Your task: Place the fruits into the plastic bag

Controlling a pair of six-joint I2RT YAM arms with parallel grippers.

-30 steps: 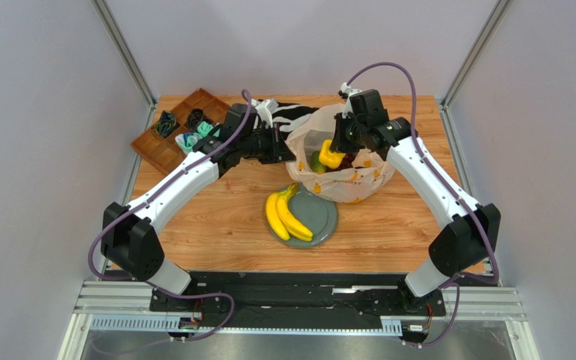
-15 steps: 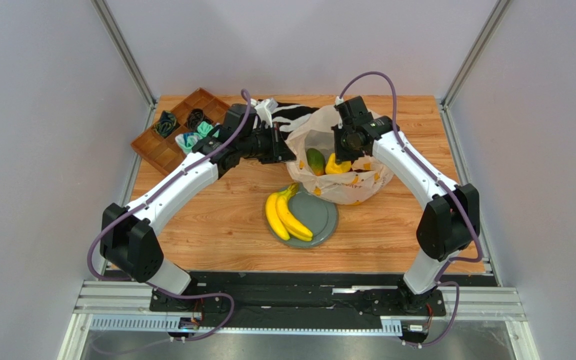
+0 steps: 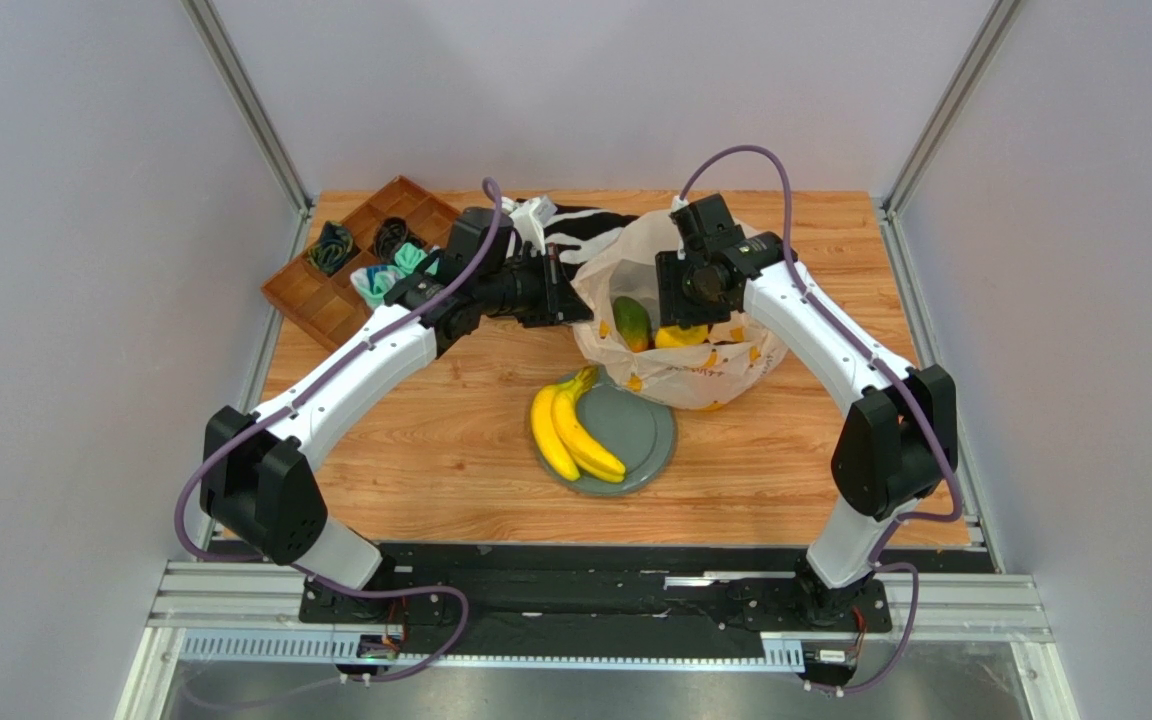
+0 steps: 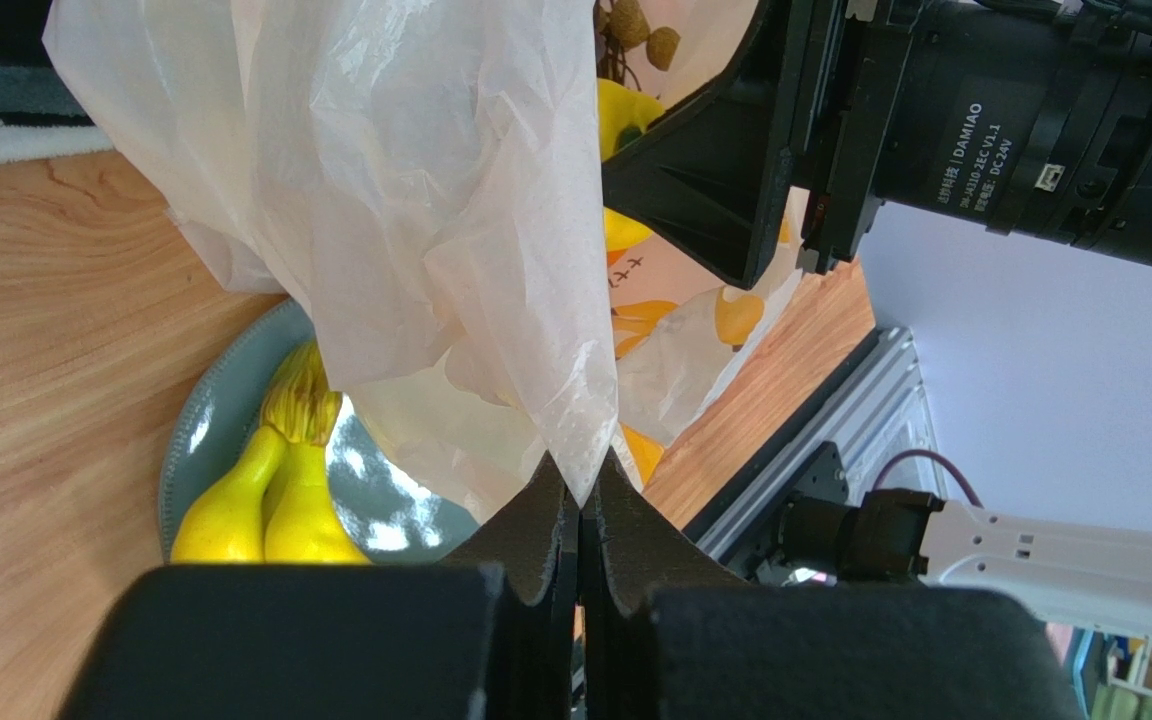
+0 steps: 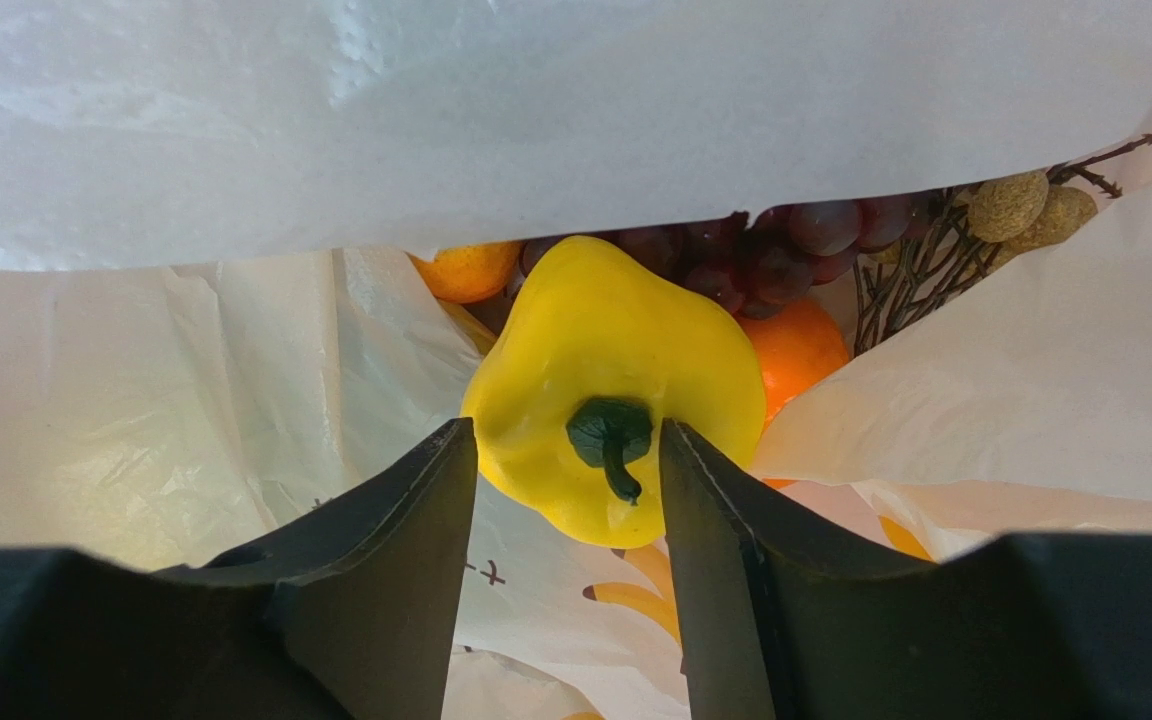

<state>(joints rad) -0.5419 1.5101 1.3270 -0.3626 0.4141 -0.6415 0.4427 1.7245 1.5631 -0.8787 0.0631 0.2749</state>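
Left gripper (image 4: 579, 525) was clamped shut on the plastic bag (image 4: 432, 225) rim, holding its mouth up, far-middle of table. Bananas (image 3: 575, 431) lay on the grey plate (image 3: 645, 423) just near of the bag, unbagged. Right gripper (image 5: 567, 450) was inside the mouth, fingers apart, small yellow fruit (image 5: 612, 360) just past the tips, over grapes (image 5: 778, 240). To do it well: keep rim taut, lift straight out, don't snag film.

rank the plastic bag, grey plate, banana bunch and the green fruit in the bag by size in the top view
1. plastic bag
2. grey plate
3. banana bunch, lying on the plate's left side
4. green fruit, smallest, though partly hidden in the bag
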